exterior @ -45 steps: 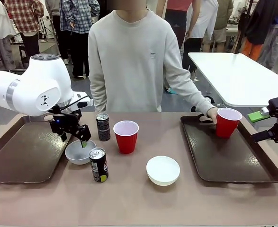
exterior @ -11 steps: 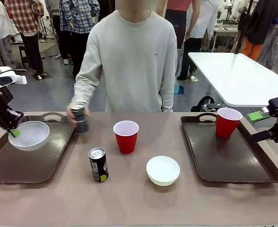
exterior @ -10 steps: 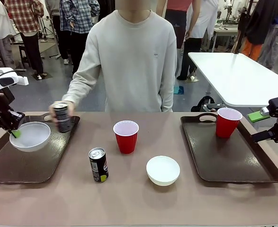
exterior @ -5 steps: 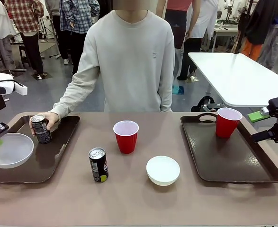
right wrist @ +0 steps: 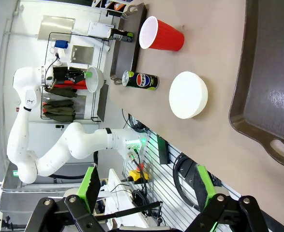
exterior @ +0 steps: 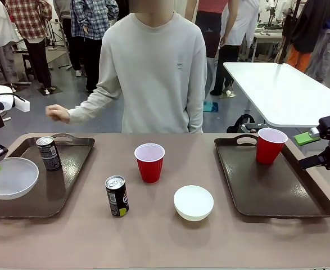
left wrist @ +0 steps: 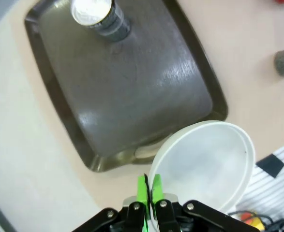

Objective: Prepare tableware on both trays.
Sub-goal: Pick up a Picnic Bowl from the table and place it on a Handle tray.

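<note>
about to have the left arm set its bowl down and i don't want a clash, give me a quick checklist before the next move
1. Grip: the left hand is shut on the rim of the white bowl: ok.
2. The person's hand is held up beyond the left tray, not over it: ok.
3. The drink can stands upright on that tray, apart from the bowl: ok.
4. Bowl fully over the tray: cannot tell; in the left wrist view it overlaps the tray's rim.
5. The right hand is open beside the right tray, apart from the red cup: ok.
</note>
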`<state>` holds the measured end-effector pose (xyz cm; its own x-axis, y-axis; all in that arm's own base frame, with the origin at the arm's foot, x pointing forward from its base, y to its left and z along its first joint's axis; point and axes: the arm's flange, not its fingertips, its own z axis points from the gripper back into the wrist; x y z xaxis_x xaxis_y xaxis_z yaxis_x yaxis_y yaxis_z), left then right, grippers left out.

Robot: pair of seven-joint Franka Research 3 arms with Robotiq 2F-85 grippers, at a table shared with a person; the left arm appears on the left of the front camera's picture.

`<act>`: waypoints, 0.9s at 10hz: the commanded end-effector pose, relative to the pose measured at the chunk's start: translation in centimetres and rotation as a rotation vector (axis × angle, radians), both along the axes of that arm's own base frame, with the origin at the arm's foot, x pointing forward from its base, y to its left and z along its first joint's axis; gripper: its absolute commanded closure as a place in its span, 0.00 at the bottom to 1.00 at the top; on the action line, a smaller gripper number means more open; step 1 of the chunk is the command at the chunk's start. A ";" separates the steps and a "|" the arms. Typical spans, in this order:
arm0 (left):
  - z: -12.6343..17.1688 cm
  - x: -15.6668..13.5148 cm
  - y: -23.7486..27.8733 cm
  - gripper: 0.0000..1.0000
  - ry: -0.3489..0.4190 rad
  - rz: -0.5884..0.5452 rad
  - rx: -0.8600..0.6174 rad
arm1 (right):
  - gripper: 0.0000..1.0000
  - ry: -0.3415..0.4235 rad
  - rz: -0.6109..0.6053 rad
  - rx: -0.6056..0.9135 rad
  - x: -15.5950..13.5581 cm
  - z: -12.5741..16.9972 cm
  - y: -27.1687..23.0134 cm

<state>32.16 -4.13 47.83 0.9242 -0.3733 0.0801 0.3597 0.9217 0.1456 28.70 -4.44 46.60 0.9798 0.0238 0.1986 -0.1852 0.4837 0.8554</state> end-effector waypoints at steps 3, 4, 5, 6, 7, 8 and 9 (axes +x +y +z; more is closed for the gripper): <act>-8.1 1.2 0.6 0.96 -0.016 0.056 -0.135 | 0.00 0.011 -0.010 0.026 0.1 0.1 0.3; -9.2 2.3 0.8 0.96 -0.017 0.075 -0.140 | 0.00 0.011 -0.010 0.026 0.1 0.1 0.3; -10.3 3.3 1.0 0.96 -0.009 0.096 -0.141 | 0.00 0.011 -0.010 0.026 0.1 0.1 0.3; -11.3 4.0 1.1 0.96 -0.004 0.107 -0.154 | 0.00 0.011 -0.010 0.026 0.1 0.1 0.3; -11.9 4.9 1.4 0.96 -0.002 0.126 -0.152 | 0.00 0.011 -0.010 0.026 0.1 0.1 0.3; -12.3 5.3 1.7 0.96 0.000 0.146 -0.141 | 0.00 0.011 -0.010 0.026 0.1 0.1 0.3; -12.9 5.8 1.9 0.96 0.008 0.180 -0.119 | 0.00 0.011 -0.010 0.026 0.1 0.1 0.3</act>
<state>39.95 -2.57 36.42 0.9673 -0.2346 0.0966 0.2346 0.9720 0.0114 28.70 -4.45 46.61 0.9797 0.0236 0.1989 -0.1853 0.4837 0.8554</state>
